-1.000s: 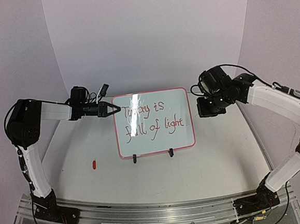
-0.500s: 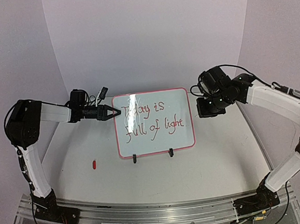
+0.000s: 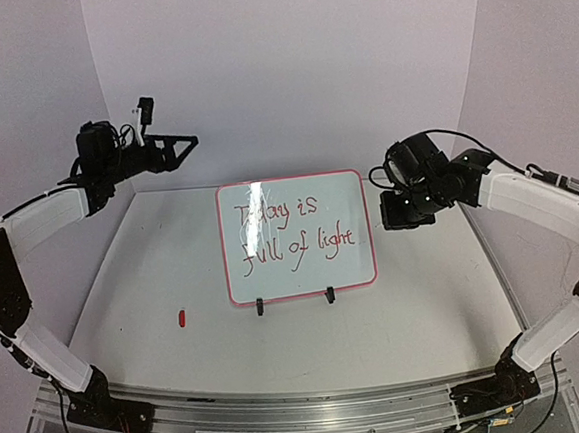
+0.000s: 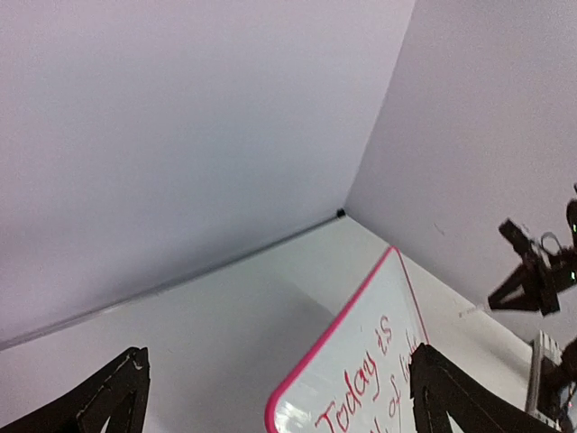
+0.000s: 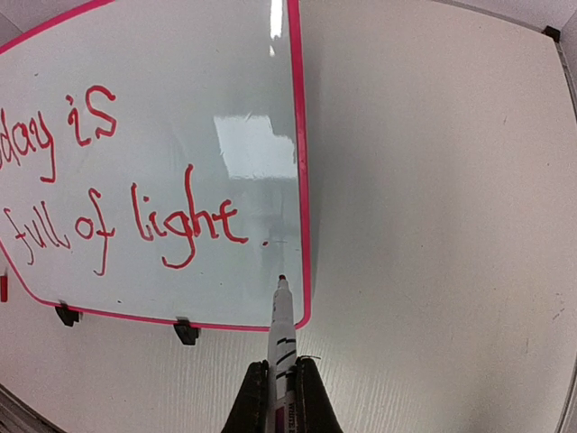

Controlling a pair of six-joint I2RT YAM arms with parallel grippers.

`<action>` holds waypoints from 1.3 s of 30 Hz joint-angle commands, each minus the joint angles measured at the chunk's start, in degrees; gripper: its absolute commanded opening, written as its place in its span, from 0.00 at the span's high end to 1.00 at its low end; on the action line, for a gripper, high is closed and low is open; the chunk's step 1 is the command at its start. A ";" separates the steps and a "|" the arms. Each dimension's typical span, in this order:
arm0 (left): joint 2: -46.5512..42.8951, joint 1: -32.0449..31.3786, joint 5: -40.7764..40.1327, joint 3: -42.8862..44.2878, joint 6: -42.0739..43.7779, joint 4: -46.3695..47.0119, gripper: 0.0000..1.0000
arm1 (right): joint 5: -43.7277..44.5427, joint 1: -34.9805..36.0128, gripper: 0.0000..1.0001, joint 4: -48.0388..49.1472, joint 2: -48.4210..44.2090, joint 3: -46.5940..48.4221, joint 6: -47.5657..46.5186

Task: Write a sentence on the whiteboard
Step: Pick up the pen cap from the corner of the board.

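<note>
Left pincer (image 3: 186, 150): rising away from board (image 3: 305, 280), jaws spreading wide.
Right pincer (image 5: 283, 383): clamping marker (image 5: 280, 316), tip pointing at board's corner.
Sentence (image 3: 288, 229): showing in red.

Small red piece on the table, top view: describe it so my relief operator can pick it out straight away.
Start at the whiteboard standing in the middle of the table. From its lower left corner, look left to a small red oblong, possibly a marker cap. Unlike the board's red frame and lettering, it lies flat, alone and apart from the board.
</note>
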 commanded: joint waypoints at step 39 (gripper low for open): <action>0.94 -10.14 -30.10 -18.35 -30.71 -54.88 0.35 | -20.23 -0.13 1.00 24.44 -28.95 -36.59 1.44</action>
